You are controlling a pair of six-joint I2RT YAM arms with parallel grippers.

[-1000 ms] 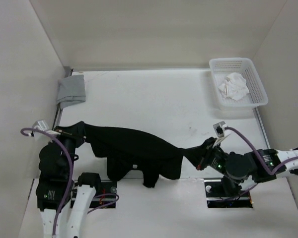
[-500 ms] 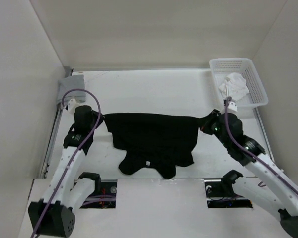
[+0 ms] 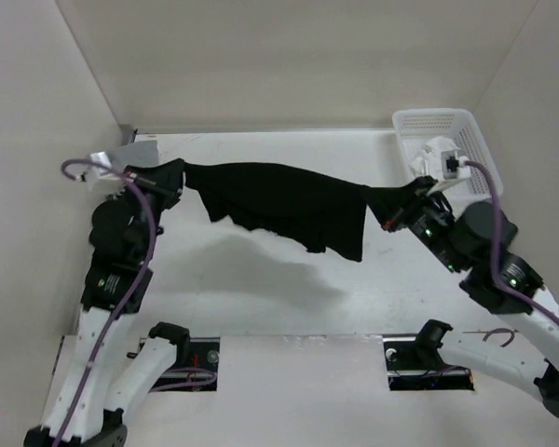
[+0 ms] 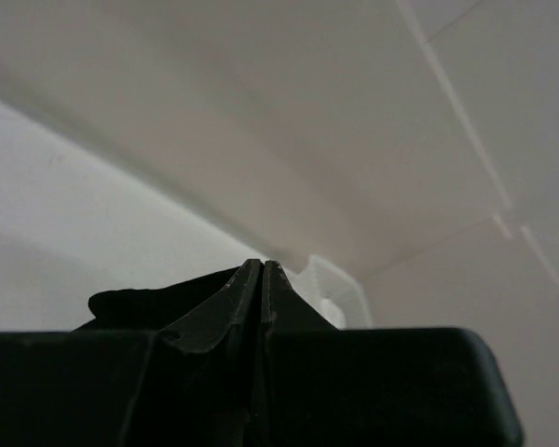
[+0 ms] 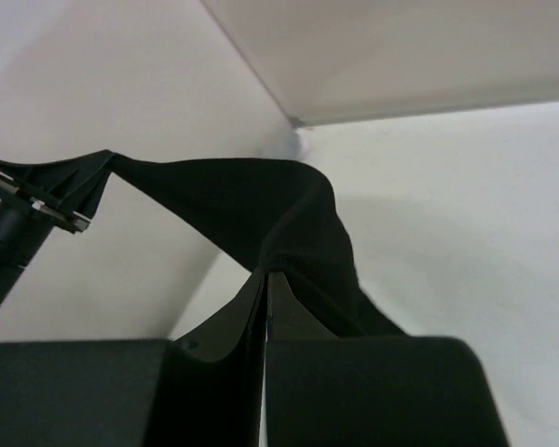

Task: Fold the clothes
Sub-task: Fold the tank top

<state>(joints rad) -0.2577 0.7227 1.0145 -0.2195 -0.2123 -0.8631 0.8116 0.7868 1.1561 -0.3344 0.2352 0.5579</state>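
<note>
The clothes [image 3: 289,200] are one black garment, hanging in the air over the table, stretched between both grippers with its lower edge drooping toward the right. My left gripper [image 3: 181,173] is shut on its left end, and black fabric [image 4: 149,300] shows beside the closed left gripper [image 4: 262,264] in the left wrist view. My right gripper [image 3: 389,210] is shut on the bunched right end. From the right gripper [image 5: 265,274] the clothes [image 5: 261,205] run up and left across the right wrist view to the left gripper [image 5: 48,194].
A white basket [image 3: 475,140] holding a white cloth [image 3: 436,156] stands at the back right, close behind my right arm. A grey cloth [image 3: 142,149] lies in the back left corner, mostly hidden by my left arm. Walls close in on three sides.
Both arms have risen and moved toward the back, lifting the garment from the table's front edge into the air. It hangs higher than before.
</note>
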